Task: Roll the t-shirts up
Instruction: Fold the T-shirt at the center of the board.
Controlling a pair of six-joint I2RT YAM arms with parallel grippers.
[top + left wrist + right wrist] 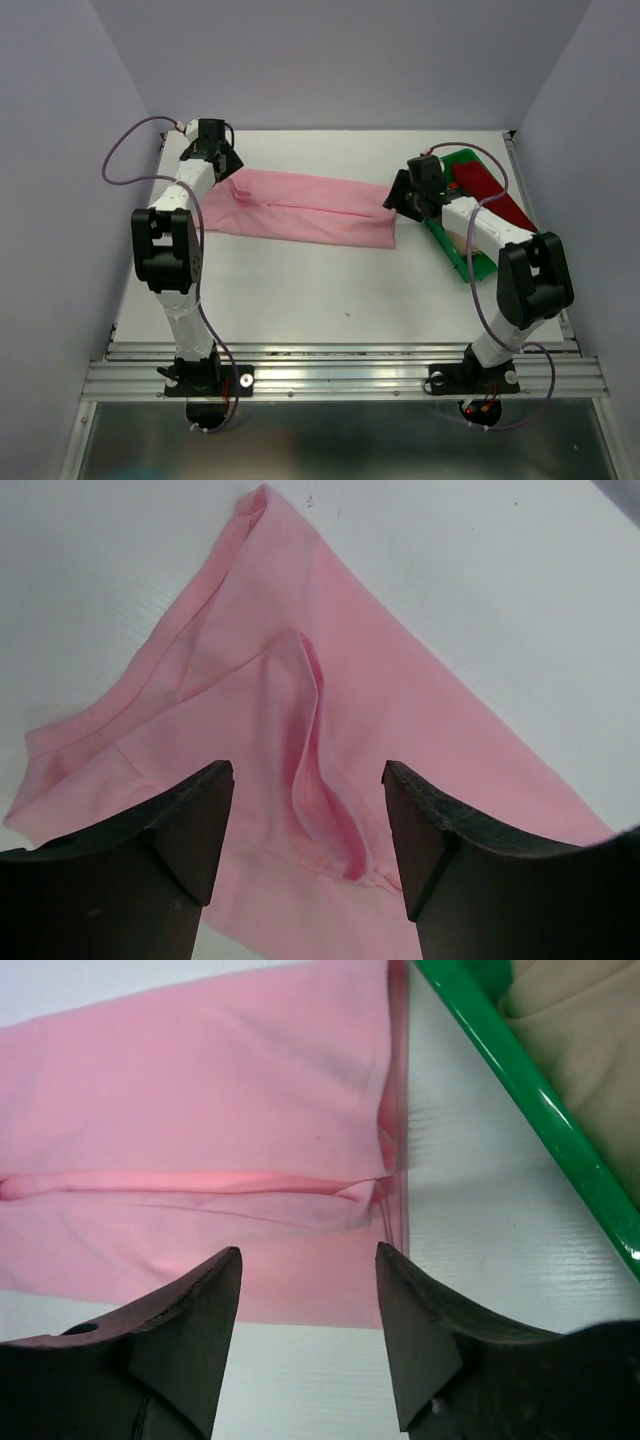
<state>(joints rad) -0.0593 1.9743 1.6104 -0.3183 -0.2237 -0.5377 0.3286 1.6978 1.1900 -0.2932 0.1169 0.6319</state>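
Note:
A light pink t-shirt [305,207] lies folded into a long strip across the back of the white table [320,290]. My left gripper [226,168] hovers over its left end, open, nothing between the fingers; below the jaws the pink t-shirt [300,710] shows a raised crease. My right gripper [398,200] is over the strip's right end, open and empty, with the pink t-shirt's [200,1110] hem edge just beyond its fingertips. A dark red t-shirt [485,185] and a beige t-shirt [585,1040] lie in the green tray [450,255].
The green tray's rim [530,1100] runs close to the right of my right gripper. Grey walls enclose the table on three sides. A metal rail [340,365] carries both arm bases at the near edge.

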